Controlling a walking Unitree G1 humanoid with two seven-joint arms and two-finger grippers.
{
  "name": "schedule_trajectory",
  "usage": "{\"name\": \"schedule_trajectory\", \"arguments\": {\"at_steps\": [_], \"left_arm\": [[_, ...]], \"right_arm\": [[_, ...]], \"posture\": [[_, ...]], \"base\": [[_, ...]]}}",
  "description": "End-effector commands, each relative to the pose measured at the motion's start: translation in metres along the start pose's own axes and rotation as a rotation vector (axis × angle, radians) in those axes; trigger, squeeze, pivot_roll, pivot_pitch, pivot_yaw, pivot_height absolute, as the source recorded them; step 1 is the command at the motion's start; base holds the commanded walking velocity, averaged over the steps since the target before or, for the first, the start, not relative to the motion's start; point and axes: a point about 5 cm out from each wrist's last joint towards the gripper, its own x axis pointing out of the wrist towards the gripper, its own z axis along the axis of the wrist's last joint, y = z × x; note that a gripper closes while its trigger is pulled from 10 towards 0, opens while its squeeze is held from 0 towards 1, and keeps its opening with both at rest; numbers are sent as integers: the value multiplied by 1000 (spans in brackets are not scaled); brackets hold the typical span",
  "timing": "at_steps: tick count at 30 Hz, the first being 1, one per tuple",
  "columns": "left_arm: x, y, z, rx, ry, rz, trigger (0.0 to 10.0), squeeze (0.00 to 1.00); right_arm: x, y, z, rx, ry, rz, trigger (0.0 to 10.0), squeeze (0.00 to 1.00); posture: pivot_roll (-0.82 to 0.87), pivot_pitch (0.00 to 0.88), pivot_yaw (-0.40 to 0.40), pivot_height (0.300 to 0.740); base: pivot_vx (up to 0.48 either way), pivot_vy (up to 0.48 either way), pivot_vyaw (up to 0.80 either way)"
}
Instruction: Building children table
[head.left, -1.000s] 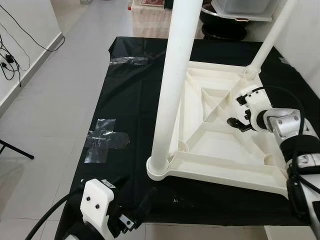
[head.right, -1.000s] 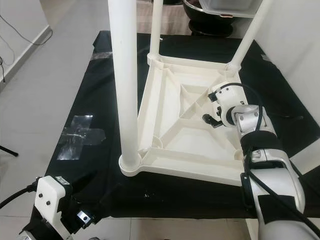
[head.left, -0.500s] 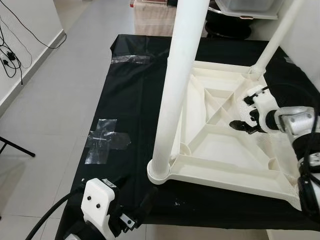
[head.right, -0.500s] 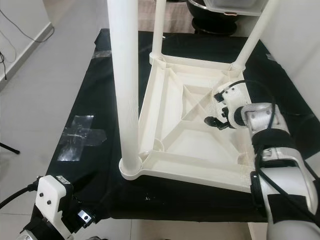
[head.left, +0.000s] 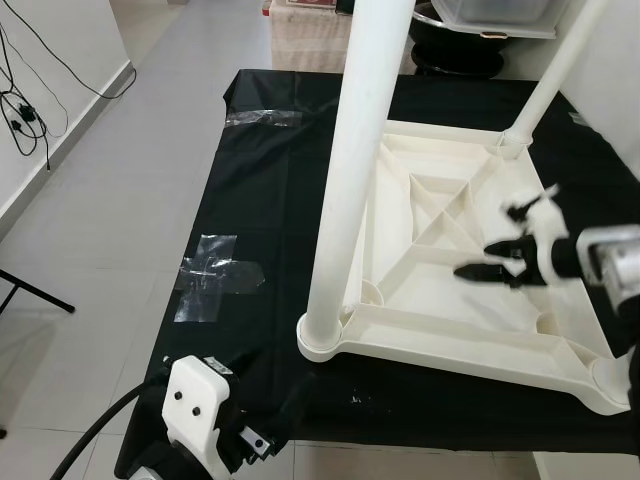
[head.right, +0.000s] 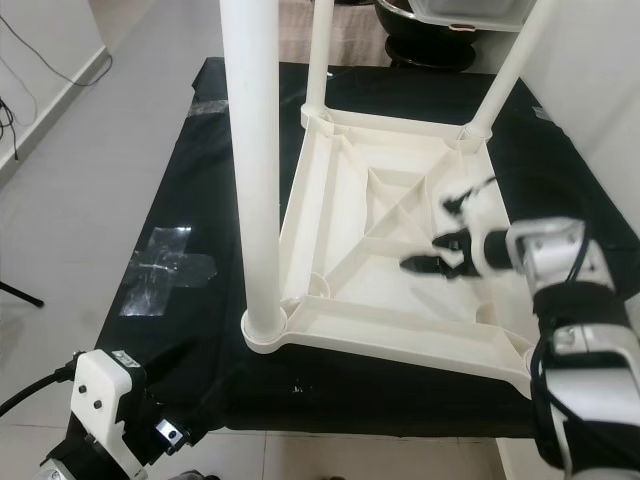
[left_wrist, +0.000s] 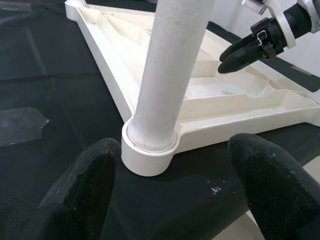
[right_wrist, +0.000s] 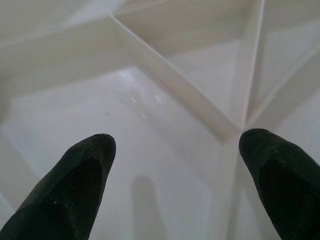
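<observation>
Children table top (head.left: 470, 300) lies upside down on the black sheet (head.left: 260, 200), ribbed underside facing up. Four white legs stand in corner sockets: near leg (head.left: 350, 180), far leg (head.right: 318, 55), far-right leg (head.left: 560, 70), near-right leg. The near-right leg is mostly hidden by the right arm.

Right tool (head.right: 435, 262) hovers just above the ribbed underside, ahead of its own wrist. Fingers spread wide, holding nothing; the right wrist view shows both fingertips (right_wrist: 75, 190) apart over bare ribs.

Left tool (left_wrist: 175, 190) sits low at the surface's near edge, jaws wide, empty, with the near leg's base just ahead between the fingers.

Judgement: step in hand is fitting legs; all four appear seated. The fourth leg already stands upright in the socket beside the right tool.
</observation>
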Motion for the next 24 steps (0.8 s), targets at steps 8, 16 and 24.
{"name": "schedule_trajectory", "arguments": {"at_steps": [8,16,24], "left_arm": [[0,0,-3,1,16,-6,10000,0],[-1,-1,-4,0,17,-8,10000,0],[-2,-2,-4,-1,18,-11,10000,0]], "right_arm": [[2,-4,-20,12,119,-117,10000,0],[10,2,-9,32,66,-115,10000,0],[38,16,-13,-41,127,-210,8745,0]], "posture": [[61,193,-89,740],[62,188,-92,740],[64,188,-91,740]], "base": [[0,0,0],[0,0,0],[0,0,0]]}}
